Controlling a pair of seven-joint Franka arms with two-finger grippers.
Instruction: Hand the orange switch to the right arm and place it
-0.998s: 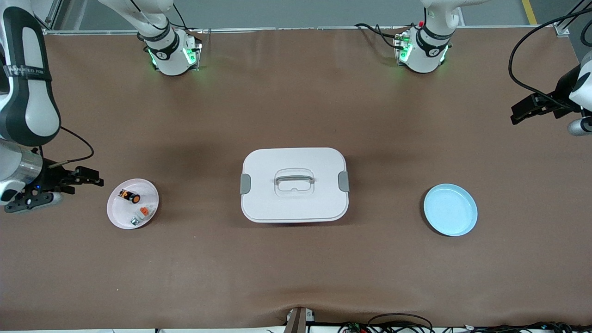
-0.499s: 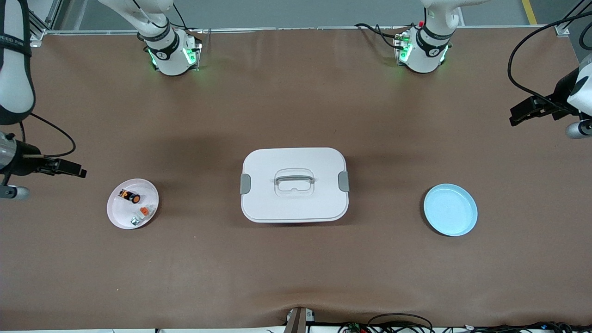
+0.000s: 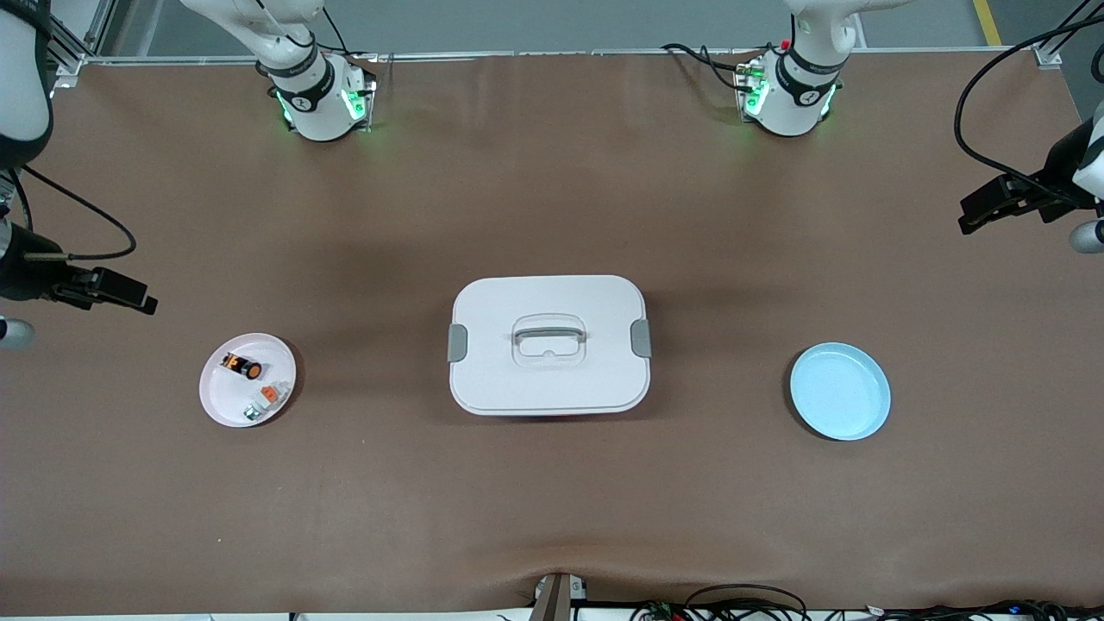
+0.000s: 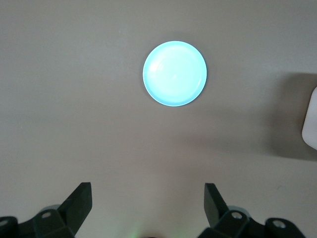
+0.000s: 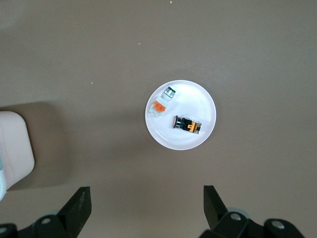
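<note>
The orange switch (image 3: 241, 366) lies on its side in the white dish (image 3: 217, 404), toward the right arm's end of the table from the white lidded box (image 3: 548, 379). Beside it lies a small white piece with an orange tab (image 3: 266, 398); the right wrist view shows its metal end more plainly. The blue plate (image 3: 840, 391) sits toward the left arm's end from the box. The right gripper (image 5: 146, 201) hangs wide open and empty above the dish; the left gripper (image 4: 148, 197), equally spread and empty, hangs over the table near the plate. In the front view both arms behind the grippers are cut off at the edges.
</note>
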